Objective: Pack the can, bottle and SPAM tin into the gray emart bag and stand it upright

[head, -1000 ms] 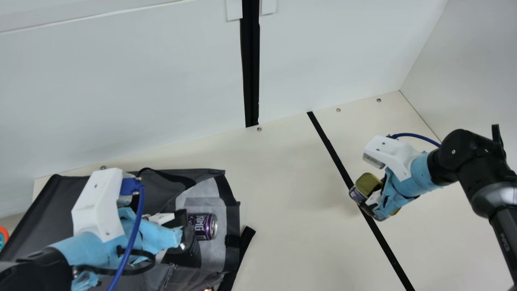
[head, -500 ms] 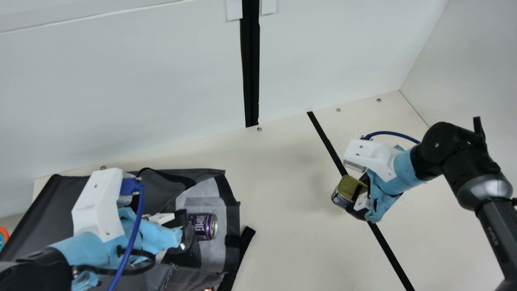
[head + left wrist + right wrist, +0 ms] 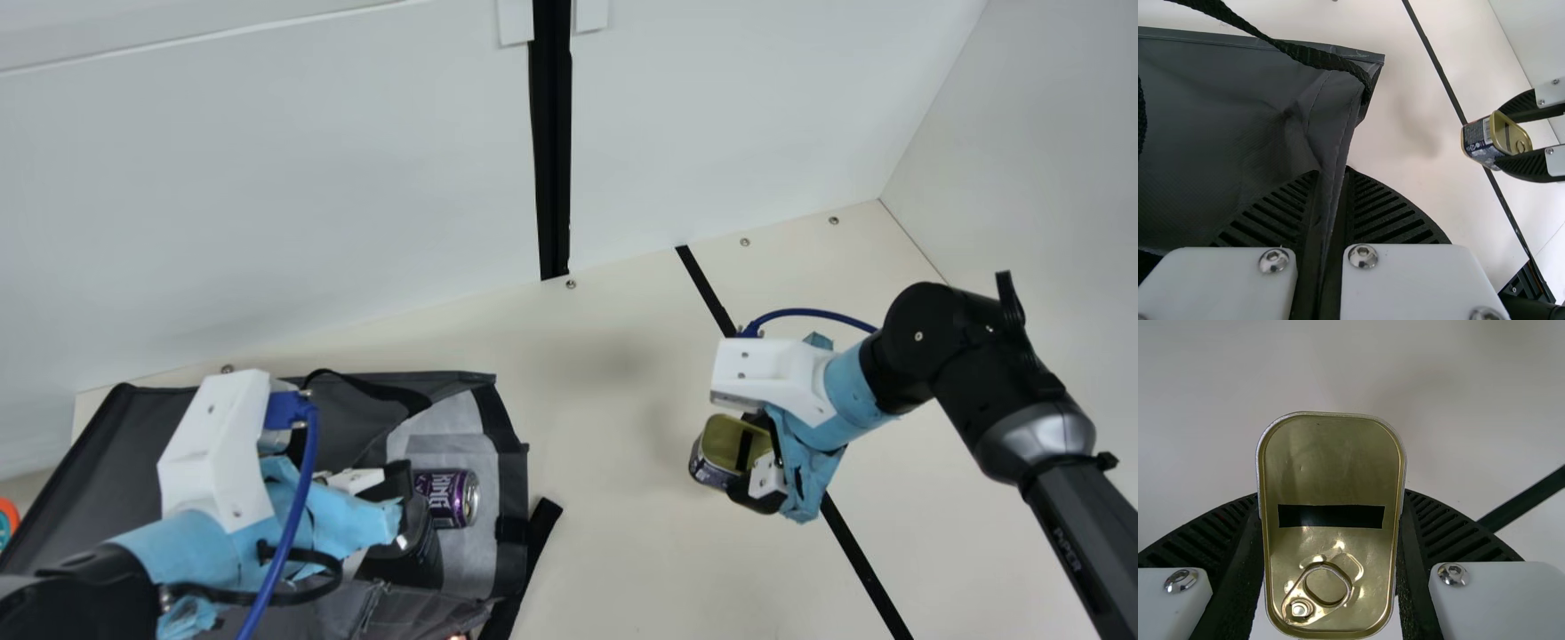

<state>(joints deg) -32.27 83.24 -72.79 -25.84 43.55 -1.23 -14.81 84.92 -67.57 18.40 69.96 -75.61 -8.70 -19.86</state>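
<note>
My left gripper (image 3: 404, 511) is over the gray bag (image 3: 160, 427), which lies on its side at the left; in the left wrist view the gripper (image 3: 1331, 200) is shut on the bag's edge (image 3: 1338, 150). The purple can (image 3: 449, 498) lies on the bag's light inner lining, just beyond the left fingers. My right gripper (image 3: 756, 453) holds the SPAM tin (image 3: 713, 467) over the table, right of the bag. In the right wrist view the tin's gold lid (image 3: 1331, 480) is between the fingers of the gripper (image 3: 1333, 520). I cannot make out the bottle.
A black strap (image 3: 542, 524) sticks out from the bag's right side onto the table (image 3: 613, 427). A black line (image 3: 853, 542) crosses the table under the right arm. White walls (image 3: 267, 196) stand behind and at the right. An orange and teal item (image 3: 7, 520) shows at the far left edge.
My right gripper has moved left toward the bag, carrying the tin across the black line. The left arm, the bag and the can have kept still.
</note>
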